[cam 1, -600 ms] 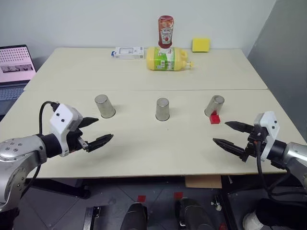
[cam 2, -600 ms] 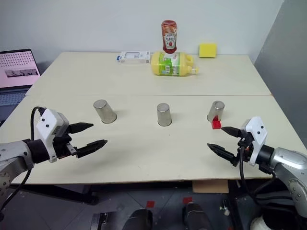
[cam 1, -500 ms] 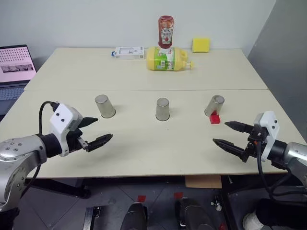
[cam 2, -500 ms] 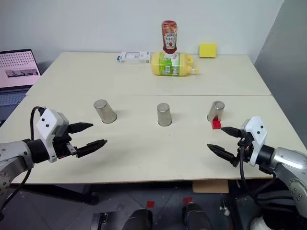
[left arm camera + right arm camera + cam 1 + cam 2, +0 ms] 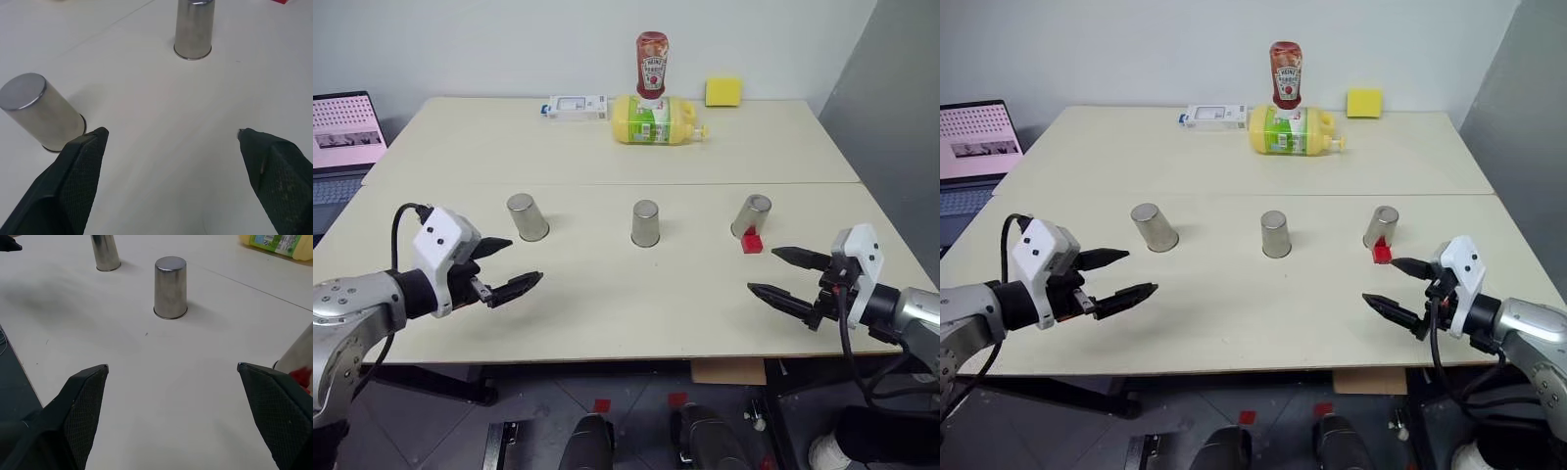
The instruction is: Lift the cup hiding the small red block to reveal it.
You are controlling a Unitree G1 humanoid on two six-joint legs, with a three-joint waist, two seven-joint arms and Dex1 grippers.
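Three silvery cups stand upside down in a row on the table: a left cup, a middle cup and a right cup. The small red block lies uncovered on the table, right in front of the right cup and touching or nearly touching it. My left gripper hovers open and empty near the table's front left, short of the left cup. Over the front right edge my right gripper is open and empty too, a little nearer than the block.
At the back of the table stand a ketchup bottle, a yellow bottle lying on its side, a yellow sponge and a white box. A laptop sits off the table's left side.
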